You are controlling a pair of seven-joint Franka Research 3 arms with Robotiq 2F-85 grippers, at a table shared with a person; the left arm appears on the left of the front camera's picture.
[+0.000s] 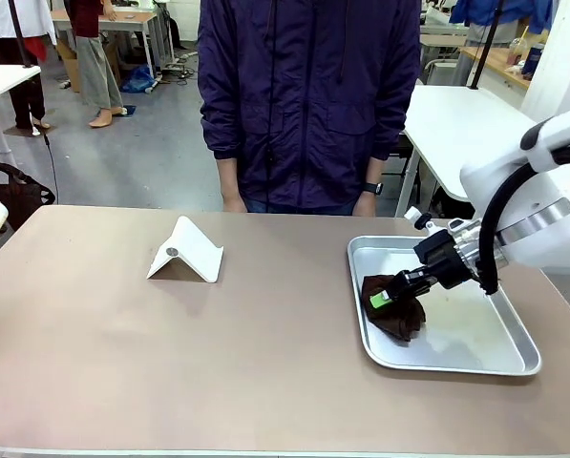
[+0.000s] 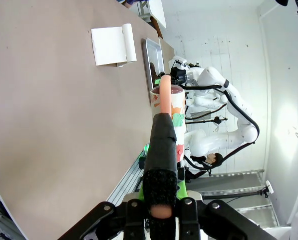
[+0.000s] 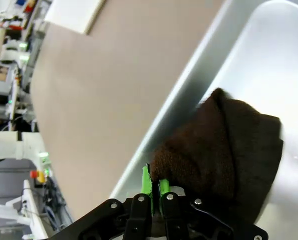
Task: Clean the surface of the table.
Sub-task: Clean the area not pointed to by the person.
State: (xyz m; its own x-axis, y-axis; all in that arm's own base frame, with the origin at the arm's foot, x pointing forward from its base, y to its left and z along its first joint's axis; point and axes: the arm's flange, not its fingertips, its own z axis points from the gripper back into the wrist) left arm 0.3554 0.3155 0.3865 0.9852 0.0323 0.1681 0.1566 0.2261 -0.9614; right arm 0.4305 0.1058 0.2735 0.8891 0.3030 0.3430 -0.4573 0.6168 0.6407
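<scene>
**Cloth gripped in the tray, wipe not yet begun**

My right gripper [image 1: 391,294] is pinched shut on a dark brown cloth [image 1: 399,310], which sits bunched at the 9 o'clock end of the silver tray [image 1: 475,358]. The tray lies on the table [image 1: 218,363] at about 3 o'clock from its middle. I judge this the pick-up step: the cloth is caught but has not cleared the tray rim.

My left gripper [image 2: 161,210] is closed on the pinkish handle of a cup, holding it up. The cup is white with orange and green marks [image 2: 177,117].

Next I would lift the cloth over the rim and set it flat on the tabletop toward 9 o'clock, minding the white folded stand [image 1: 186,252] at roughly 11 o'clock. A person [image 1: 304,95] stands at 12 o'clock, hands off the table.

I can read no brand, label or writing.
</scene>
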